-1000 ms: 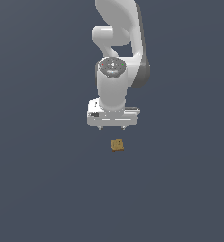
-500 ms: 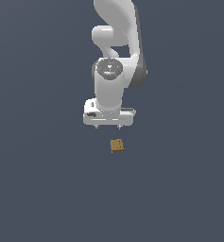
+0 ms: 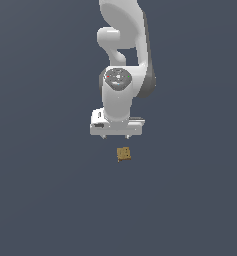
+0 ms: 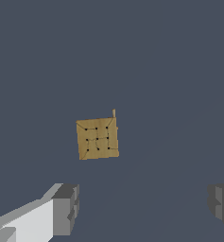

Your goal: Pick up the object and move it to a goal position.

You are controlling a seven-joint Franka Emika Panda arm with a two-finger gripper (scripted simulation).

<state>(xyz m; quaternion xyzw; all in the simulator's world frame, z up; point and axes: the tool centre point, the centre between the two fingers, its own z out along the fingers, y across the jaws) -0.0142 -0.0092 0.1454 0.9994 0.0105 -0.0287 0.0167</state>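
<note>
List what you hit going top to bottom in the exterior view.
Arm's upper link → wrist joint with the round cap → gripper, jaws spread apart → tan block, lying below the jaws and not between them.

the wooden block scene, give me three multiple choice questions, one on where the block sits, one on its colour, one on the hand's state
1. In the exterior view, where is the block relative to the hand?
A. below it, slightly toward the exterior view's right
B. clamped between the fingers
C. far off at the exterior view's left edge

2. What colour is the block's top face?
A. bright red
B. tan-brown with dark dots
C. plain white

3. What state is the hand in?
A. shut on the block
B. shut on nothing
C. open, holding nothing

Answers:
1. A, the block lies apart from the hand, just under it.
2. B, the wrist view shows a tan face with dark dots.
3. C, the fingers stand wide apart, with the block clear of them.
</note>
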